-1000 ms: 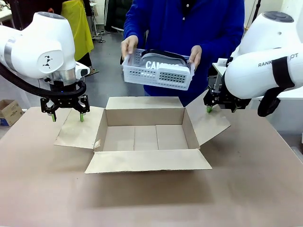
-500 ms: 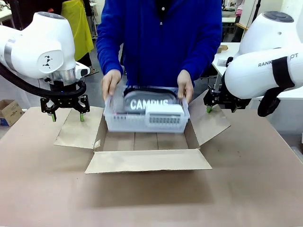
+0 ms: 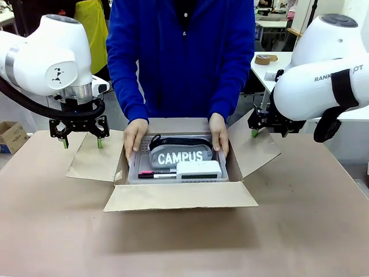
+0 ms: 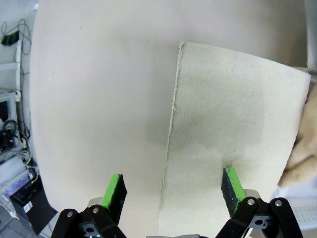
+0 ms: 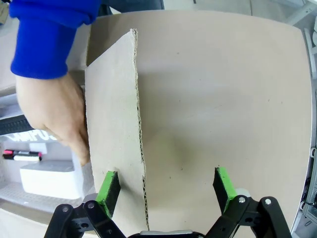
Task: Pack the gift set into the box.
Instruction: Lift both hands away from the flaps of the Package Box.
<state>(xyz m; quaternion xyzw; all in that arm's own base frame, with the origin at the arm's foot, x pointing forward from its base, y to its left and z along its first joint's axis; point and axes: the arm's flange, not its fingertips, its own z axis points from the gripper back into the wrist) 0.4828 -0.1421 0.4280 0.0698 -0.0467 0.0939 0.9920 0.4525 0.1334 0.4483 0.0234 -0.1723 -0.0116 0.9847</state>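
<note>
gift set (image 3: 177, 163) lowered into the box (image 3: 176, 125)
held above it a second ago; person's hands (image 3: 135, 135) seat it. left end effector (image 4: 172, 186) and right end effector (image 5: 166, 184) wide open, empty. flaps (image 3: 179, 197) unclosed.

A person (image 3: 181, 57) in a blue long-sleeved top stands at the far side of a plain brown worktop (image 3: 311, 231). Behind, toward the picture's right, a roll of brown tape (image 3: 264, 59) lies on a white table (image 3: 258, 74). Past the worktop's left corner, a small cardboard box (image 3: 11, 137) with a blue mark sits low, near a grey floor (image 3: 124, 95). From the left wrist camera, black cables (image 4: 11, 37) trail beyond the worktop's edge. Farther along that edge, a device (image 4: 15, 187) showing blue lights sits among more wiring.
</note>
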